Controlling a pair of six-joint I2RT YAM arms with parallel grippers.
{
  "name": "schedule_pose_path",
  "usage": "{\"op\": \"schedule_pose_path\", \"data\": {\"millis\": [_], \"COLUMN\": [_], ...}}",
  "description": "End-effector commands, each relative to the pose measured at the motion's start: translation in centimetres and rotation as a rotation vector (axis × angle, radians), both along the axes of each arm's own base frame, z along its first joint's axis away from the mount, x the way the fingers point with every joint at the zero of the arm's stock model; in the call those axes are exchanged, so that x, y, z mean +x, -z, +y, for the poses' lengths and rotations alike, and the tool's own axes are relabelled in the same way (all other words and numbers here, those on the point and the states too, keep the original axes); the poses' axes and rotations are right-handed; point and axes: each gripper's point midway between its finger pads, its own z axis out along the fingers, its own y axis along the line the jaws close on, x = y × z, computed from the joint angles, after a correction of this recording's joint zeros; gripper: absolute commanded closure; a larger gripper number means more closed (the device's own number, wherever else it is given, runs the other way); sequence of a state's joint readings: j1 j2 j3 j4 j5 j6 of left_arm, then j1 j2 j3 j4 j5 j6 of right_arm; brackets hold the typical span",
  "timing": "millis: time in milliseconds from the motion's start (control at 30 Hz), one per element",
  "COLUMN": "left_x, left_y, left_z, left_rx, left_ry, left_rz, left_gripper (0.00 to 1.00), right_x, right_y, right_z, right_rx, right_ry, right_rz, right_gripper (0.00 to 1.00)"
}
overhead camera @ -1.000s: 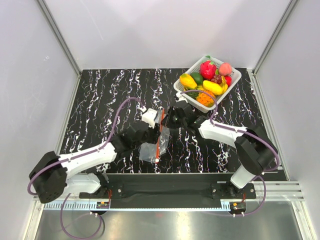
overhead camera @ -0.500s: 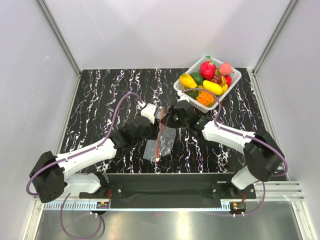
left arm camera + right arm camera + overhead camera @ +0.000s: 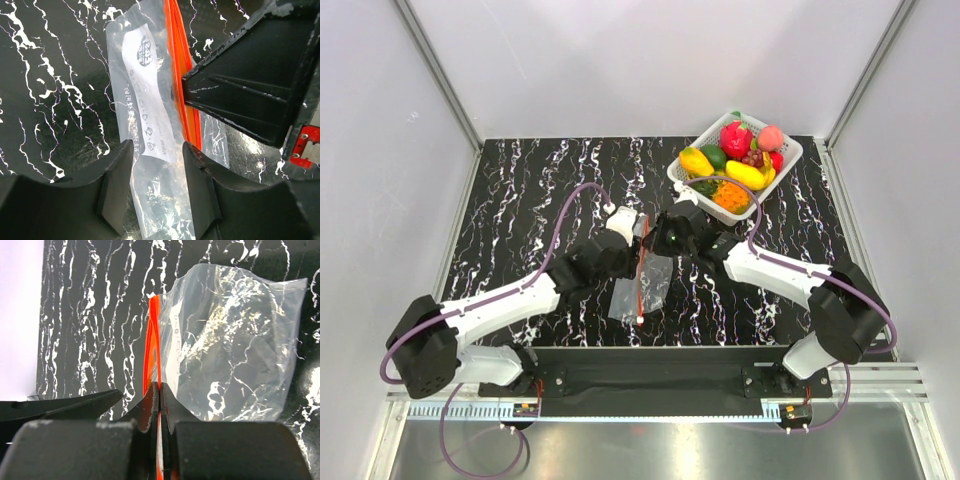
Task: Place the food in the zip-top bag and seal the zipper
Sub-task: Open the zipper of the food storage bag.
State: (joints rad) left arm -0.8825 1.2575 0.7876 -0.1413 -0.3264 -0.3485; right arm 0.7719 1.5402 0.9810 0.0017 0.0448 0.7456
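Note:
The clear zip-top bag [image 3: 642, 288] lies mid-table, its far end lifted. Its red-orange zipper [image 3: 640, 280] runs along its length. My right gripper [image 3: 652, 240] is shut on the zipper's far end; in the right wrist view the jaws [image 3: 159, 386] pinch the orange strip [image 3: 151, 340], and the bag [image 3: 230, 340] hangs beyond. My left gripper [image 3: 630, 233] is open just left of it; in the left wrist view its fingers [image 3: 117, 185] straddle the bag's clear plastic [image 3: 150, 120] beside the zipper [image 3: 182, 75]. The food [image 3: 745, 172] fills the white basket at the back right.
The white slotted basket [image 3: 682, 182] stands at the far right of the black marbled table [image 3: 520, 200], just behind my right arm. Grey walls enclose the table on three sides.
The left gripper has barely moved. The bag has shifted a little to the right and hangs straighter from the pinched zipper end.

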Motion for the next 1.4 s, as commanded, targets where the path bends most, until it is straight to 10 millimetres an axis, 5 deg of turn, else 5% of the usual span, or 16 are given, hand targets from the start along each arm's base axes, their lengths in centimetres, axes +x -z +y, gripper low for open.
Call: {"op": "schedule_pose_path", "data": {"millis": [0,667,1367], "left_x": [0.5,1.2,0.9], "left_y": [-3.4,-2.2,-4.8], "left_z": [-0.9,-1.2,-0.4], "left_rx": [-0.087,-0.047,-0.140], "left_ry": [0.001,-0.014,-0.058], "left_rz": [-0.065,-0.048,-0.099], "left_gripper": [0.50,0.46,0.40], "right_x": [0.7,0.7,0.7], "right_y": [-3.8,-3.7,-3.0], "right_z": [0.8,1.5,1.5], "right_rx": [0.052,0.045,0.037], "right_ry": [0.011,0.006,0.012], "right_rz": [-0.075,-0.077,-0.064], "right_gripper": [1.00,1.00,1.00]}}
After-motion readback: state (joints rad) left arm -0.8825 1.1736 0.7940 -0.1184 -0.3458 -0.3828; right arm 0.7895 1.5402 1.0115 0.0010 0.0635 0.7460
